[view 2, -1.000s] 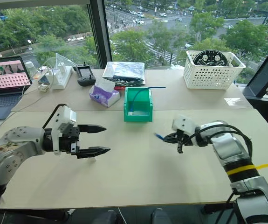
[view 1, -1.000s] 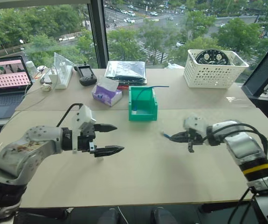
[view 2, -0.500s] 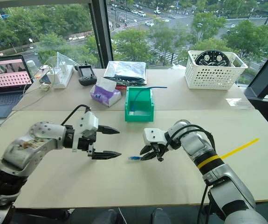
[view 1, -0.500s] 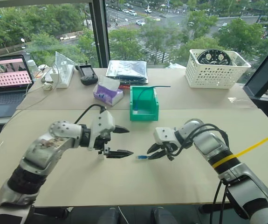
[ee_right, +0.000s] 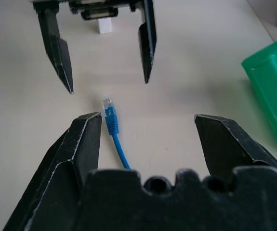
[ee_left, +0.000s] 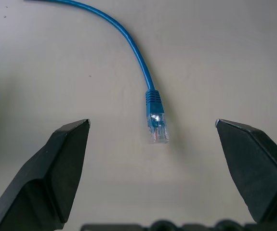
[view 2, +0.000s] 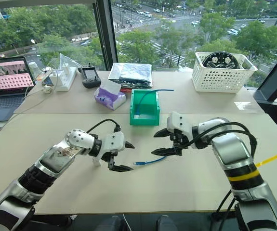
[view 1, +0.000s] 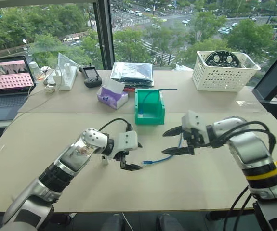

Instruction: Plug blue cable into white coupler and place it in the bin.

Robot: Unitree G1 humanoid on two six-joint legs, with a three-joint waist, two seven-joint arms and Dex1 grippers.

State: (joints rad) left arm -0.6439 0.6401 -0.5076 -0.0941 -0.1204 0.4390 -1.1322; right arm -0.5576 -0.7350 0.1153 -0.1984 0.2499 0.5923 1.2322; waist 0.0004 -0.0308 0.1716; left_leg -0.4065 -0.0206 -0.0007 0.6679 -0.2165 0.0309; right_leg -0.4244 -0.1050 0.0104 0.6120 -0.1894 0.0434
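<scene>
Blue cable (view 1: 161,158) lies loose on the tan table (view 1: 186,187), its clear plug (ee_left: 157,129) pointing at the left gripper (view 1: 128,156) and resting flat between the two grippers, touched by neither. The left gripper hangs low over the table with its jaws spread wide, the plug lying in line with the gap between them. The right gripper (view 1: 175,140) hovers just above the cable's run, jaws well apart and holding nothing. The coupler (ee_right: 106,25) stands on the table just behind the left gripper, unplugged.

By my reading the step in hand is picking up the plug end for mating; nothing is joined yet, so the task is at an early stage. The next move calls for the left gripper to settle over the plug and close on the blue boot just behind it, leaving the clear tip free and its line true to the coupler's opening. The plug is small and the cord springy, so it may twist on closing.

The green bin (view 1: 149,107) sits beyond the grippers; another blue cord (view 1: 152,91) hangs into it over its back wall. The white basket (view 1: 223,72) at the far right holds a dark round part (view 1: 219,58).
</scene>
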